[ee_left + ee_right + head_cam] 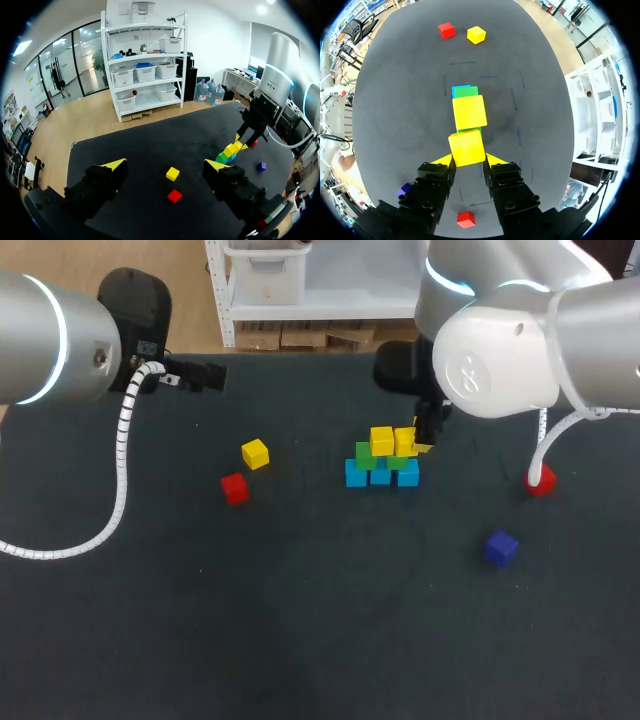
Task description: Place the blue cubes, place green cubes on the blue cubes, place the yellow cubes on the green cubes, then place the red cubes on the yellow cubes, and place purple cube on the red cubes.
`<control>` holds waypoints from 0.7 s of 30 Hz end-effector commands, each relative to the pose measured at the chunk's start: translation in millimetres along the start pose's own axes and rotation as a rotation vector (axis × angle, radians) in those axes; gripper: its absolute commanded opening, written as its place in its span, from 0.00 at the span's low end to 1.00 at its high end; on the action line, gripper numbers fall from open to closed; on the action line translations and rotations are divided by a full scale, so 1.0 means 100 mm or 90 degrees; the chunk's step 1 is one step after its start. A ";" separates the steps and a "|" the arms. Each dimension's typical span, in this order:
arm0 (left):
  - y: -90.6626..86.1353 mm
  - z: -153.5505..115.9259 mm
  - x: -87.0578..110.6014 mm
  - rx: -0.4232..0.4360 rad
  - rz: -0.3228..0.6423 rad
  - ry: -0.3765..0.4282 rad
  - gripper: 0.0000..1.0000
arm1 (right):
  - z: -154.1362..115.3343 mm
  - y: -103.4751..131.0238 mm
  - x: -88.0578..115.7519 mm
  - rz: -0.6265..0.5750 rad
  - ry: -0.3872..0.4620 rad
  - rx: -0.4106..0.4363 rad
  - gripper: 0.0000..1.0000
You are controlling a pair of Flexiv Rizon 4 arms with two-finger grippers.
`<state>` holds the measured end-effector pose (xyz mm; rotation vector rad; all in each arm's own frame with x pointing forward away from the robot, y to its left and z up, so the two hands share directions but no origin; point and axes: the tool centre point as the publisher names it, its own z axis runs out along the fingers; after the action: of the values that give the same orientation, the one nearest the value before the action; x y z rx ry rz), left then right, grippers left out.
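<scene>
The right gripper (468,161) is clamped on a yellow cube (466,146), held directly above the green cubes (467,92) and just beside a second yellow cube (469,112). The left gripper (165,166) has its fingers apart and empty, well apart from the stack. A loose yellow cube (172,173) lies ahead of it.

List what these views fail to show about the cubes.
- Right wrist view: blue cubes show only as a sliver under the stack.
- Right wrist view: purple cube half hidden behind the right gripper.
- Head view: one red cube partly covered by the right arm's cable.
- Left wrist view: stack too small to count layers.
</scene>
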<state>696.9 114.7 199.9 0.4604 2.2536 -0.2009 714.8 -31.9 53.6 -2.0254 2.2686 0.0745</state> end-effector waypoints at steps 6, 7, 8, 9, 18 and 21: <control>0.01 0.00 0.00 0.002 0.000 0.000 1.00 | 0.01 0.01 0.00 -0.003 0.000 -0.004 0.28; 0.01 0.00 0.00 0.002 0.000 0.000 1.00 | 0.01 0.01 0.00 -0.003 -0.001 -0.005 0.29; 0.01 0.00 0.00 0.002 0.000 0.000 1.00 | 0.01 0.01 0.00 -0.003 -0.001 -0.006 0.31; 0.01 0.00 0.00 0.002 0.000 0.000 1.00 | 0.01 0.01 0.00 -0.002 -0.002 -0.006 0.32; 0.01 0.00 0.00 0.002 0.000 0.000 1.00 | 0.02 0.00 -0.01 0.001 -0.005 -0.008 0.33; 0.01 0.00 0.00 0.002 0.000 0.000 1.00 | 0.03 -0.01 -0.02 0.001 -0.005 -0.007 0.36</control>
<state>696.9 114.7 199.9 0.4604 2.2536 -0.2008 713.9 -30.6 51.6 -2.0248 2.2689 0.0934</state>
